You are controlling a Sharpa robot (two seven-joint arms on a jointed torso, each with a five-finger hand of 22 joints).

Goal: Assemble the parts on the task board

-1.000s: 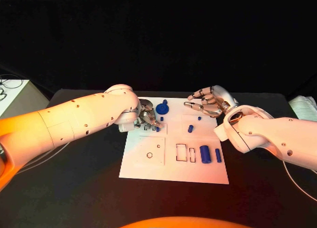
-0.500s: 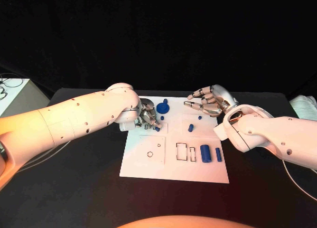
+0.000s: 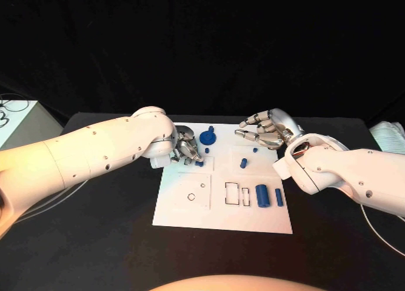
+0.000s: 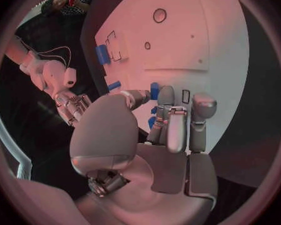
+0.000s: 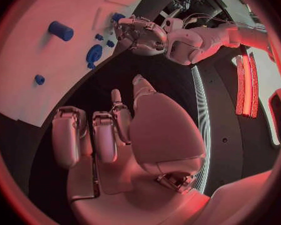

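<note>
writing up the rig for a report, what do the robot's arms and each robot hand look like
Both arms are smooth white shells with rounded, bulbous joints and small dark dots along the casing. The left robot hand and right robot hand are silver metal, many-fingered, with segmented fingers and darker mechanical joints. In the wrist views the palms and finger backs are smooth rounded plates. Thin cables along the arms are visible.

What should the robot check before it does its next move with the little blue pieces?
1. Task board flat on the table: ok.
2. Left hand over the board's far left part, fingers round a small blue piece: ok, though a firm hold cannot be told.
3. Right hand holds nothing, fingers curled, above the board's far right edge: ok.
4. Two blue cylinders lying beside the rectangular slots: ok, still to place.
5. Round blue part near the far edge, hands apart from it: ok.
</note>
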